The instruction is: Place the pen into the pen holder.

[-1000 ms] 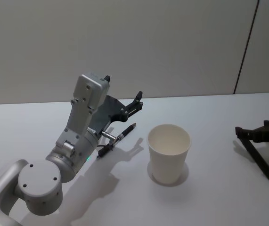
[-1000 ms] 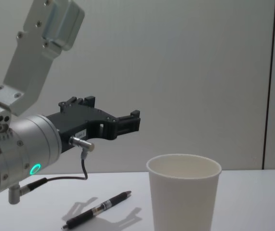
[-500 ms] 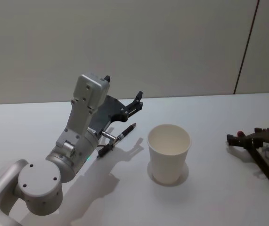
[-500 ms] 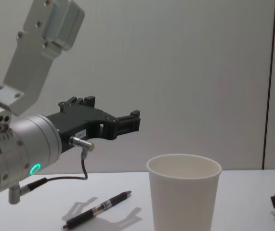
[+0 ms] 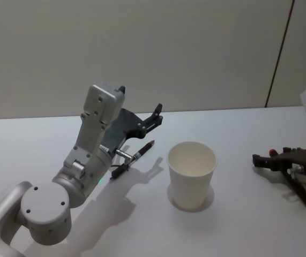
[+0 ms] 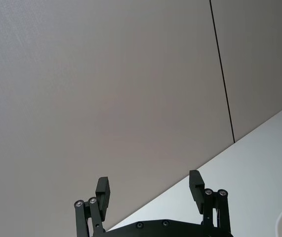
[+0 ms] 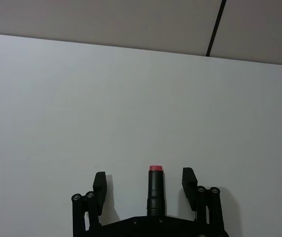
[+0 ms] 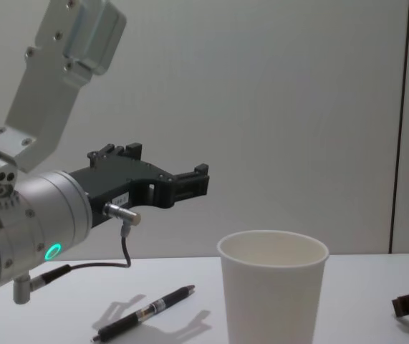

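Right wrist view: pen [image 7: 155,190] inside spread right tool [image 7: 143,176].

A bare robot test lab: plain white table [image 5: 249,134] against a blank grey panelled wall [image 5: 142,48].

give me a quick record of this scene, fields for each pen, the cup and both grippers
pen holder: white paper cup, upright on the table, no pen in it
black pen: lying flat to the cup's left, nothing gripping it
red-ended pen: to the cup's right, looks to lie on the table
left gripper: raised above the table, fingers open, empty
right gripper: low, fingers open either side of the red-ended pen, gaps showing
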Controlling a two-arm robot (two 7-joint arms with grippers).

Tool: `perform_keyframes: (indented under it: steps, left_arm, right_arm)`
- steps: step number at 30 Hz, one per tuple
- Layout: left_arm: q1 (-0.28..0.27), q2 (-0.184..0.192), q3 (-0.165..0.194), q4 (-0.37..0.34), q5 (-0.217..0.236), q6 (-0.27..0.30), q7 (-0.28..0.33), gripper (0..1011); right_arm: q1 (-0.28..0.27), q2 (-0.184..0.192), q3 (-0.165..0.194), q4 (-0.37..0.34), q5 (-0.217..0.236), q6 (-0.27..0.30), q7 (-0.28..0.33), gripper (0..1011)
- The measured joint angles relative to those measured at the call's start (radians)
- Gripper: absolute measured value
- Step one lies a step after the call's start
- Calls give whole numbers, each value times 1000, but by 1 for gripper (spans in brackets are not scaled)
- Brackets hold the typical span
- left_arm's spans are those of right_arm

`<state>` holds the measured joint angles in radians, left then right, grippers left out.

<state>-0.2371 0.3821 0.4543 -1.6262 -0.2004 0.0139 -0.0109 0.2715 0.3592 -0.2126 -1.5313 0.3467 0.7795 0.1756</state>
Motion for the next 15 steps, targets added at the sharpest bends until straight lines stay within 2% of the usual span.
perform_keyframes:
  steps: [2,15]
  left_arm:
    - [0,0,0,0,0,0,0,1001]
    - [0,0,0,0,0,0,0,1000]
  right_arm:
    - [2,-3,-1,5,-1,-2,-1,952]
    - [6,-9,-7,16,-3,-5,-1,881]
